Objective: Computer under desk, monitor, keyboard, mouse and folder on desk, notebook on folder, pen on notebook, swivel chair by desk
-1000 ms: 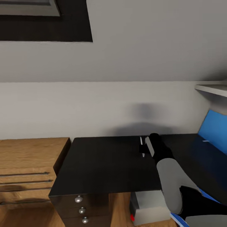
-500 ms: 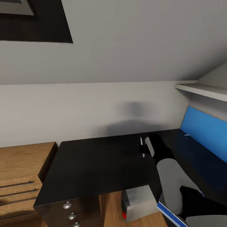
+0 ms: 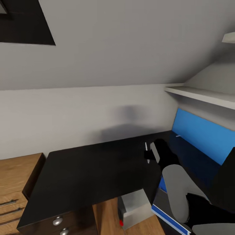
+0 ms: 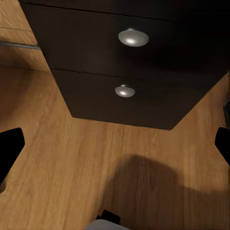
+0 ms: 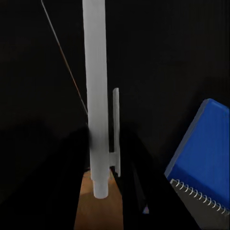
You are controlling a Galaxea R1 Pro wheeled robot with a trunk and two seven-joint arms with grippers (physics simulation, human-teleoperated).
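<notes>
Right claw (image 3: 147, 153) up over the black table (image 3: 98, 169), pinching the pen (image 5: 98, 96); in the right wrist view the white shaft runs straight out between the fingers, clip visible. Pen is in the air, not yet set down.

Folder (image 3: 168, 213): blue, with a white edge, lies on the near right part of the table, mostly behind the robot's forearm. Notebook (image 5: 201, 201) sits on top of it, with the spiral binding along one edge. So the folder-and-notebook stack looks done, judging by how they lie.

Computer (image 3: 133, 209): grey tower standing on the wooden floor (image 4: 72, 163) beneath the table edge, red dot on its front. That part seems satisfied.

Left claw (image 4: 115, 143) hangs low beside the drawer unit (image 4: 129, 62), fingers spread, nothing between them.

Left to do, as I read it: place the pen on the notebook. Monitor, keyboard, mouse and chair cannot be checked from here.
</notes>
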